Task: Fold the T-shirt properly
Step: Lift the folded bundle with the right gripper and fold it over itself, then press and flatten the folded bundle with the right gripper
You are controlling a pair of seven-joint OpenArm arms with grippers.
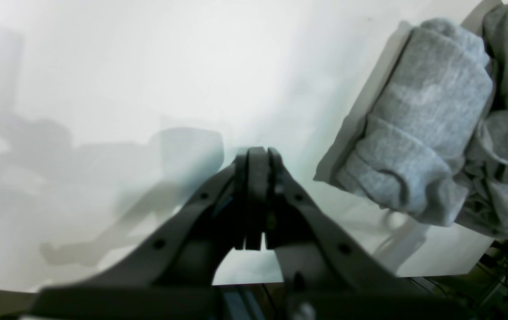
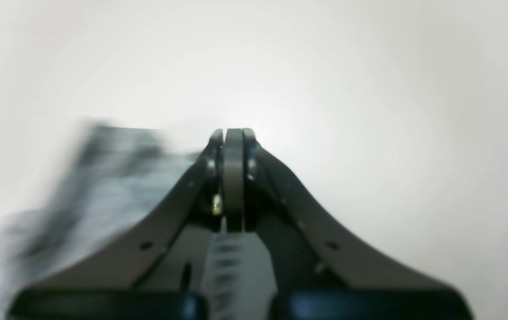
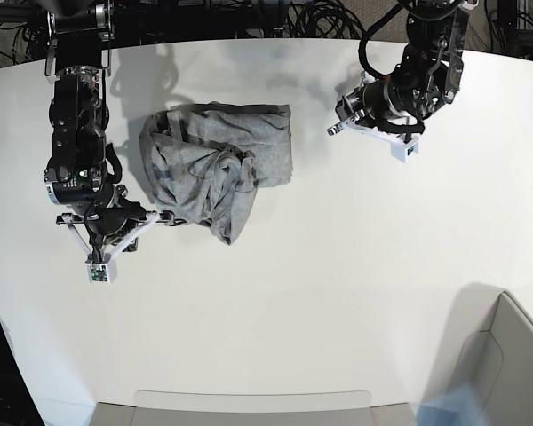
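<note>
Roughly at the middle of the far half of the white table (image 3: 338,293), the T-shirt (image 3: 215,169) lies as a loose grey bundle, not flat and not squared up. Its tidier part is a folded block toward the far side, with a fairly straight edge facing the side of the table where the left arm works; from that block a crumpled mass of cloth spills toward the near side and ends in a drooping point. Taken whole, the bundle's long axis runs slantwise across the table, from the far corner of the folded block down to that point at the near side. No lettering shows in the base view; only plain grey cloth and a few stitched hems can be made out. The left gripper (image 3: 331,130) hangs over bare table well apart from the T-shirt, on the side of the straight edge, and its fingers (image 1: 257,164) are pressed together with nothing between them. In the left wrist view the T-shirt (image 1: 432,124) appears as a thick roll of folds off to one side of that gripper. The right gripper (image 3: 167,216) moves just beside the crumpled edge of the T-shirt, on the opposite side from the left one, its tip well above the cloth. Its fingers (image 2: 234,151) are clenched on nothing; the tip does not touch the cloth.
</note>
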